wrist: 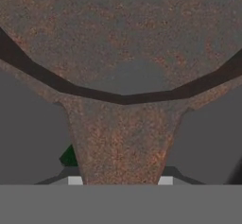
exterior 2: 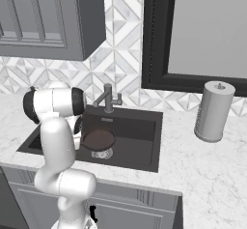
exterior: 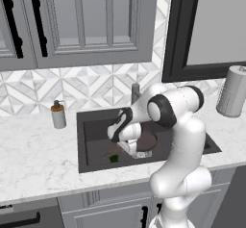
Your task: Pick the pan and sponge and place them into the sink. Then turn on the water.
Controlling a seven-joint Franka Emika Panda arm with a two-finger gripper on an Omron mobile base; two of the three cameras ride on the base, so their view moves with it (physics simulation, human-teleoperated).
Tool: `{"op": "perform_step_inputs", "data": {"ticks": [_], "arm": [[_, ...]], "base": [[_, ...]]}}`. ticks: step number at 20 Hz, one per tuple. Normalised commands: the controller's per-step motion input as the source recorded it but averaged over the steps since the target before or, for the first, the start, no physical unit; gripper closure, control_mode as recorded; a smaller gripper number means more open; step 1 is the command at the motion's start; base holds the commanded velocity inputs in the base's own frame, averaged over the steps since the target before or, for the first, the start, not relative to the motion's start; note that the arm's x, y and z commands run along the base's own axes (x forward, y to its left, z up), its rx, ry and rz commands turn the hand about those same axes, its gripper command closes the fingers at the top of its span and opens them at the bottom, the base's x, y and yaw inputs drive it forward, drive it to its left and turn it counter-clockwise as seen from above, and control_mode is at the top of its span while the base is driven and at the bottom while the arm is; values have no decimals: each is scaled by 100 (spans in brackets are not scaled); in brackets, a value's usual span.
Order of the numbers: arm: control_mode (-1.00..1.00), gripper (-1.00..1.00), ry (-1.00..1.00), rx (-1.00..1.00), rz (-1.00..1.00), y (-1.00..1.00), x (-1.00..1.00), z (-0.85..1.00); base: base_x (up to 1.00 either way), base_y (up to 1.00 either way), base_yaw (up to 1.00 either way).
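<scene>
1 gripper point(exterior: 129, 147) is pinching the pan point(exterior: 146, 141) by its handle over the sink point(exterior: 91, 152).
Its jaws are closing on the handle; the sponge point(exterior: 114, 158) is lying on the basin floor beside it.

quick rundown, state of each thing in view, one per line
pan: held by its handle, inside the sink basin, roughly level
pincer: shut on the pan handle
sponge: lying on the sink floor, apart from the pan
sink: holds the sponge, pan within its walls
faucet: off, no stream visible
soap dispenser: upright on the counter left of the sink
paper towel roll: upright on the counter right of the sink
</scene>
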Motion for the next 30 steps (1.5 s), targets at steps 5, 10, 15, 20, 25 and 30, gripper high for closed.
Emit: {"op": "perform_step_inputs", "data": {"ticks": [5,10,15,20,25,30], "arm": [[-100,100,4,-1,-8,12,29,-34],[-100,100,5,0,-7,0,34,-29],[-100,100,5,0,-6,2,35,-36],[-100,100,3,0,-6,5,26,-36],[-100,100,2,0,-4,1,4,-32],[-100,-100,1,0,-2,1,0,-23]], "base": [[0,0,0],[0,0,0],[0,0,0],[0,0,0],[0,0,0],[0,0,0]]}}
